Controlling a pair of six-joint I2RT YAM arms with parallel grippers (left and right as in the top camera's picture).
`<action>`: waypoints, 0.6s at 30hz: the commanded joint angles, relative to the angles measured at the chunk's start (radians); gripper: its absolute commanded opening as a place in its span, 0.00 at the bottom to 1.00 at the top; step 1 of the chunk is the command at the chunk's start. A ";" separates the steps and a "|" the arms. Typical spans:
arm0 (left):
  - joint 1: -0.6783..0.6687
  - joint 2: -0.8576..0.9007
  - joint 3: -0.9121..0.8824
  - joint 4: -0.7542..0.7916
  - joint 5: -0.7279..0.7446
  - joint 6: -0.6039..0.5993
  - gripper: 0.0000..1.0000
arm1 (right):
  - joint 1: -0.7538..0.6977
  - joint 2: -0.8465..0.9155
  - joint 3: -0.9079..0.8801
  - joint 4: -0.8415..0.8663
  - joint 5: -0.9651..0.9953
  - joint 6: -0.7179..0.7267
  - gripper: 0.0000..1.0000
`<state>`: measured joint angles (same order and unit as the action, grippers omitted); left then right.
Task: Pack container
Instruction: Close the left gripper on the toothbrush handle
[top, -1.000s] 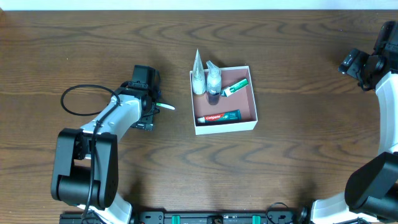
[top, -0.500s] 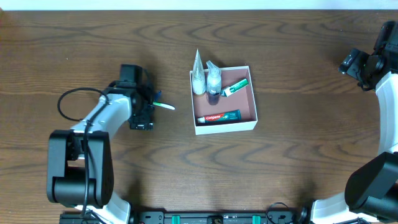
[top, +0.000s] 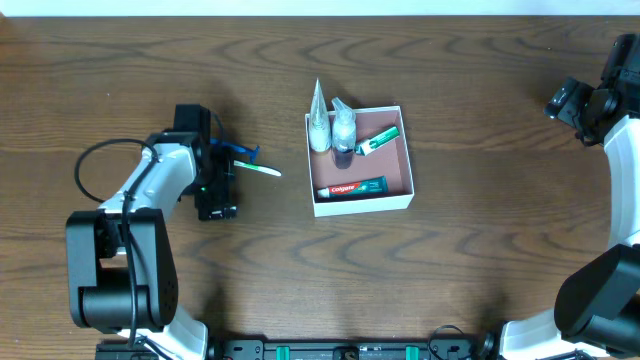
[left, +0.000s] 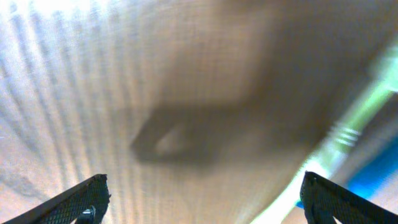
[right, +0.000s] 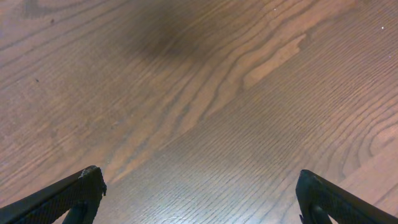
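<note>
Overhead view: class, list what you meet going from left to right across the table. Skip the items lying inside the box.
left gripper → toothbrush → container → right arm

The tabletop (top: 450, 260) is dark wood with visible grain and faint sheen; the container (top: 365, 205) is matt cardboard; the toothpaste tube (top: 352, 187) is glossy plastic.
</note>
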<state>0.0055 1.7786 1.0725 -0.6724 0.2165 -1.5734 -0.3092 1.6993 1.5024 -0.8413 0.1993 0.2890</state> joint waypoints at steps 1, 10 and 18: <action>0.003 0.016 0.056 0.019 -0.050 0.098 0.98 | -0.003 -0.003 0.006 -0.001 0.010 0.018 0.99; -0.043 0.017 0.105 0.033 -0.219 0.204 0.98 | -0.003 -0.003 0.006 -0.001 0.010 0.018 0.99; -0.082 0.019 0.105 0.045 -0.233 0.174 0.98 | -0.003 -0.003 0.006 -0.001 0.010 0.018 0.99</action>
<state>-0.0673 1.7786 1.1660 -0.6239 0.0200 -1.3903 -0.3092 1.6993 1.5024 -0.8413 0.1993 0.2890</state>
